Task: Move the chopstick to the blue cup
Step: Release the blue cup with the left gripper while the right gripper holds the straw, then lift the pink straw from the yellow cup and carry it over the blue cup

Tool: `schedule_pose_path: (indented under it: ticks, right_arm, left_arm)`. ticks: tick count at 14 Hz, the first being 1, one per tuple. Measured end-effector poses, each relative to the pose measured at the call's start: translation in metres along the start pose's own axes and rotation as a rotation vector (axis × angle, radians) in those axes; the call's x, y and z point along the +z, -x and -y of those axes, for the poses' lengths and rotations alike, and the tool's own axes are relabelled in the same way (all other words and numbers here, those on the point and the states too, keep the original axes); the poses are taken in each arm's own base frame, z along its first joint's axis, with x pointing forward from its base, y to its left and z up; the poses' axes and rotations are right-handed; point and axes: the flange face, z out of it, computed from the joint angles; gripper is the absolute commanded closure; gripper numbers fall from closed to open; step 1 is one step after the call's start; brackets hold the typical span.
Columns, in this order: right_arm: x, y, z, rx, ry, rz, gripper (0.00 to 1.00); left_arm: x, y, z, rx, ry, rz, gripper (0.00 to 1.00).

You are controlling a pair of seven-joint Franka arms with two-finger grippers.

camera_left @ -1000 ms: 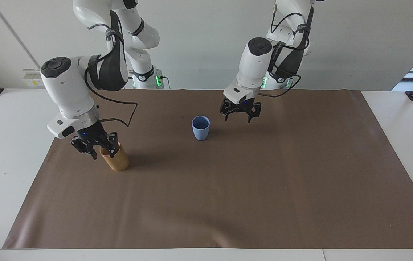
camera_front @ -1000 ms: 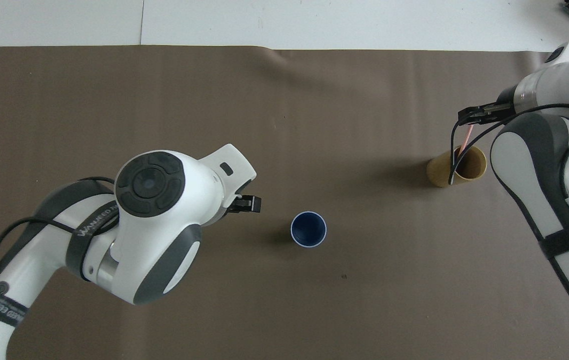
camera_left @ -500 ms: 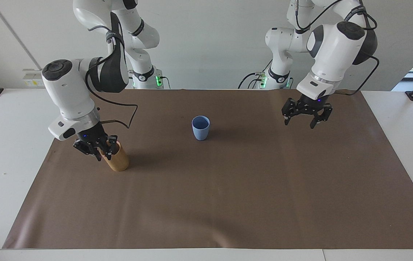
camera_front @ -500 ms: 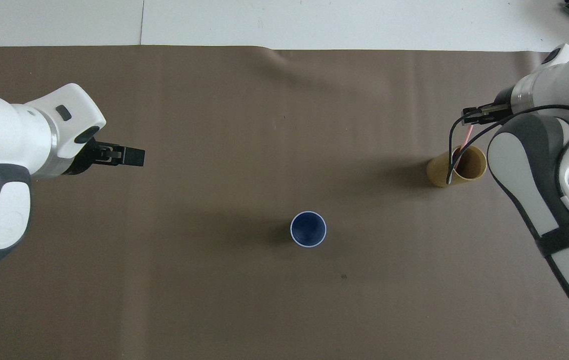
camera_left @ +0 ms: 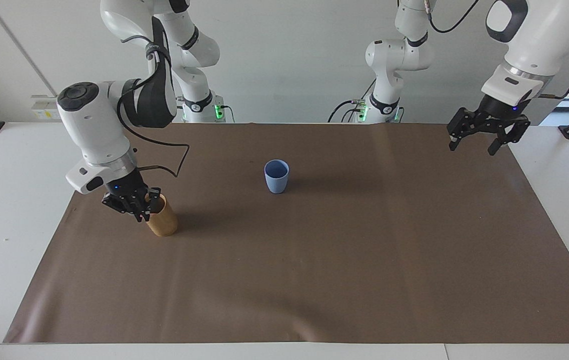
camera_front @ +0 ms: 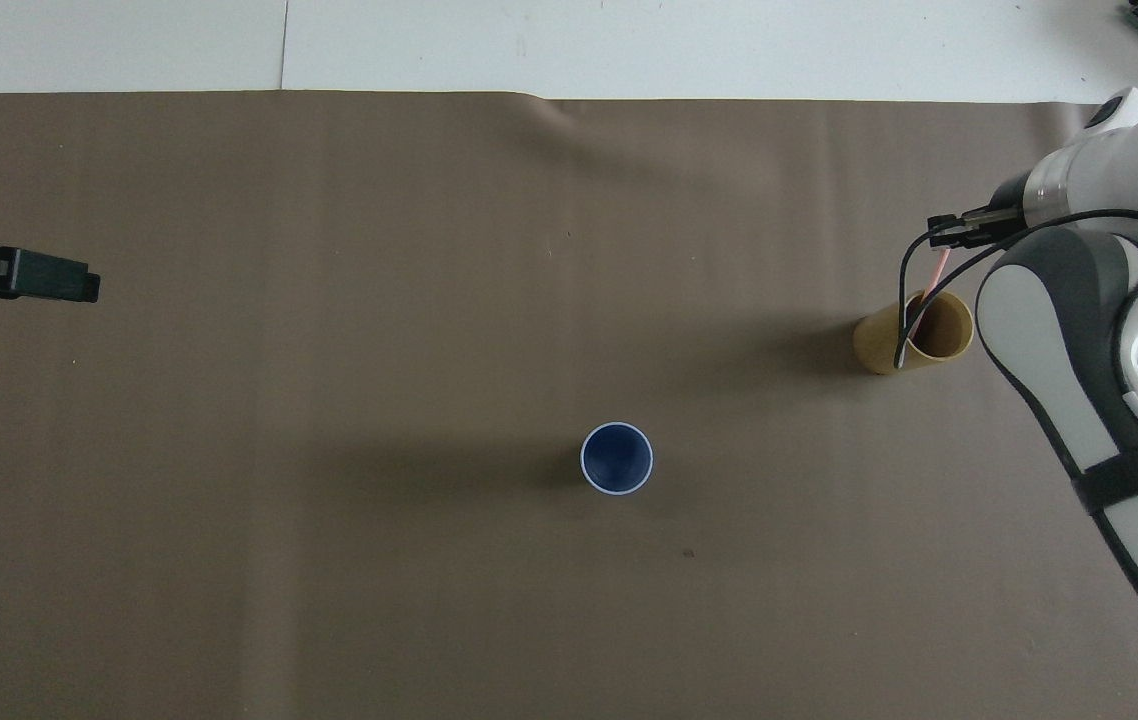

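Pink chopstick (camera_front: pixel 940 268) in tan cup (camera_left: pixel 162 222) | right end effector (camera_left: pixel 142 209) closing on it | left end effector (camera_left: pixel 480 137) wide open, holds nothing | blue cup (camera_left: pixel 276 176) apart

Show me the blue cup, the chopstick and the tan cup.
blue cup (camera_left: pixel 276 181), facing view, outer wall.
chopstick (camera_front: pixel 935 272), overhead view, bare shaft above the tan cup.
tan cup (camera_left: pixel 163 222), facing view, side wall.

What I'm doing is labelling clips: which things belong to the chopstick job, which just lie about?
Job: chopstick, tan cup holding it, blue cup, right tool closing on the chopstick.
Lying about: mat; left tool, open, waiting over the mat.
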Motion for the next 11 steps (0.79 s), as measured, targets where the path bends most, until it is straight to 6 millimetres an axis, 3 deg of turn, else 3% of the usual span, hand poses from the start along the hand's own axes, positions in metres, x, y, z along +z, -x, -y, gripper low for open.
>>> schedule_pose_path:
  ticks: [2,7,11]
  right_arm:
    - [0.000,0.000,0.000,0.000,0.000,0.000,0.93]
    - [-0.004,-0.001,-0.001,0.001,0.001,-0.007,1.00]
    - [-0.022,0.002,-0.002,0.003,0.003,-0.016,1.00]
  left_arm:
    - [-0.014,0.005,0.007,-0.003,0.001,0.021,0.00]
    - [-0.006,0.012,0.004,0.002,0.007,0.085,0.00]
    - [-0.006,0.012,0.004,0.002,0.007,0.086,0.00]
